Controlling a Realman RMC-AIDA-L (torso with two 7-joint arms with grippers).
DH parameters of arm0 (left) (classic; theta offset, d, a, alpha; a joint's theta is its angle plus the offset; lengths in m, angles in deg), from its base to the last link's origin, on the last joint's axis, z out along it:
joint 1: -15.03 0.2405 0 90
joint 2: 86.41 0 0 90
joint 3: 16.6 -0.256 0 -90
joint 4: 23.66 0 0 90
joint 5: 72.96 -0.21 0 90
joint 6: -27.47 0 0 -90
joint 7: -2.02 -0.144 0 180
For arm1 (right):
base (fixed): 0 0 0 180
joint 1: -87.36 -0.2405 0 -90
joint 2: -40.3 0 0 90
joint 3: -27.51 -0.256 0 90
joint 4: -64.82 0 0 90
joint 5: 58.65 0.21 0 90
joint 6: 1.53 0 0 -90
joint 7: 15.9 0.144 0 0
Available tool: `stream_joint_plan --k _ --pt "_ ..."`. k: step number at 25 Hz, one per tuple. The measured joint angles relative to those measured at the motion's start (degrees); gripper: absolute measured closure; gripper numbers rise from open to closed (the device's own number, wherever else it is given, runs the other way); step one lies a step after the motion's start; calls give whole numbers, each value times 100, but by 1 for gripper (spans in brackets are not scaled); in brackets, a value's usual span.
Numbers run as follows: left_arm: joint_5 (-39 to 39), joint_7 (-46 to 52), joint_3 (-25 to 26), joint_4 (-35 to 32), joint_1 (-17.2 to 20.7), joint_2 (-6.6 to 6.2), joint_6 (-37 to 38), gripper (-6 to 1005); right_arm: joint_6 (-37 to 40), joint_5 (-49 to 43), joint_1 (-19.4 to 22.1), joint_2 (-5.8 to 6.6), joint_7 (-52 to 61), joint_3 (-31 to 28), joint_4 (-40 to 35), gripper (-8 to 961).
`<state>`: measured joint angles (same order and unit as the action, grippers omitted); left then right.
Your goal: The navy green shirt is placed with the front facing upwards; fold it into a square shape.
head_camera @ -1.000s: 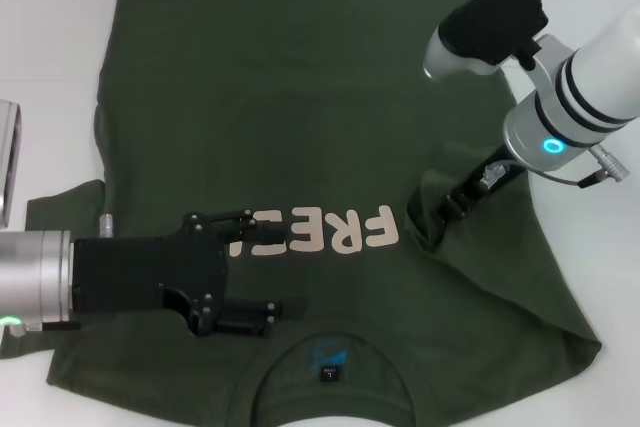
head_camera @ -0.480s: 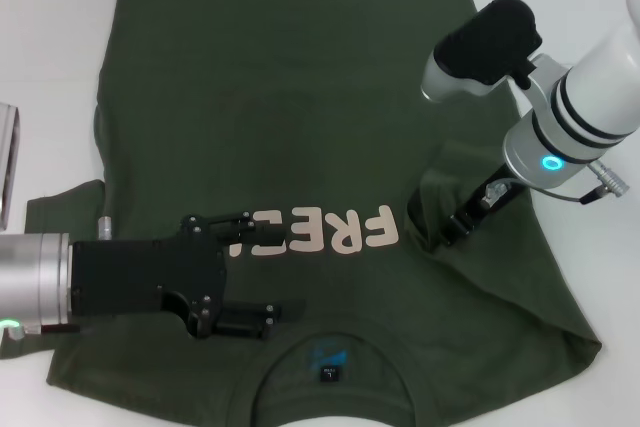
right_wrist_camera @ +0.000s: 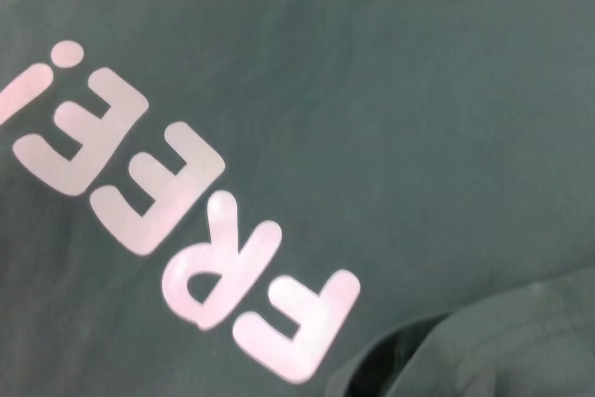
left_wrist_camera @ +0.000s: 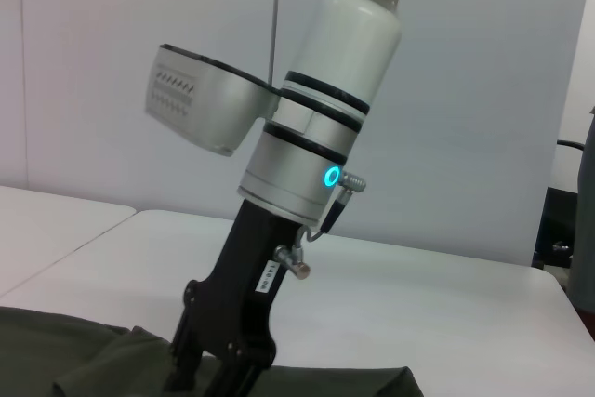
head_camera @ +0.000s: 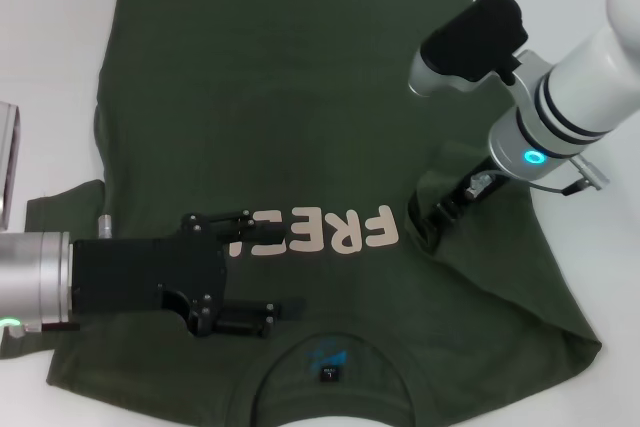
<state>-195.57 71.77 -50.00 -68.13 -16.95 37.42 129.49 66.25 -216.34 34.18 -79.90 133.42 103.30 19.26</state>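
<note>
**Head view: right sleeve lifted over the shirt, left claw waiting above the chest**

Head view shows the large dark olive-green short-sleeved cotton shirt (head_camera: 290,127) spread front-up on the white desk (head_camera: 50,57), its collar at the near edge and its hem at the far edge. Pale pink "FREE!" lettering (head_camera: 330,231) runs across the chest, reading upside down from where I look. A small black neck label (head_camera: 328,375) sits inside the collar, with blue print just beyond it.

My right claw (head_camera: 437,222) is down at the right sleeve, to the right of the lettering. It is part open at a raised fold of the green cloth, which stands up in a peak around the black fingers instead of lying flat. My right arm's white and silver wrist, with its lit blue ring, slants up and away to the right from there. In the left wrist view the same black claw (left_wrist_camera: 218,360) goes down into bunched green fabric, with the white desk behind it.

My left claw (head_camera: 285,272) reaches in from the left, over the chest between the lettering and the collar. Its two black fingers (head_camera: 255,322) are parted wide and hold nothing; the far one overlaps the left end of the lettering.

The right wrist view looks down on the pink lettering (right_wrist_camera: 177,239) on smooth green cloth, with a lifted fold of sleeve (right_wrist_camera: 483,346) at one corner.
</note>
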Motion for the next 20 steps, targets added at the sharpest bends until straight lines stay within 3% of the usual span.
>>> stream_joint_plan --k 7,12,15,20 --pt "0 -25 0 0 5 0 1 139 -527 80 -328 -18 1 -1 585 477" --pt "16 -40 21 0 18 0 -32 139 -944 495 -328 -1 -17 -65 558 475" --pt "75 -40 27 -1 23 0 -46 139 -856 840 -51 43 -102 -257 -12 473" --pt "160 0 242 9 28 0 -53 139 -454 1510 838 49 -795 -598 -1408 470"
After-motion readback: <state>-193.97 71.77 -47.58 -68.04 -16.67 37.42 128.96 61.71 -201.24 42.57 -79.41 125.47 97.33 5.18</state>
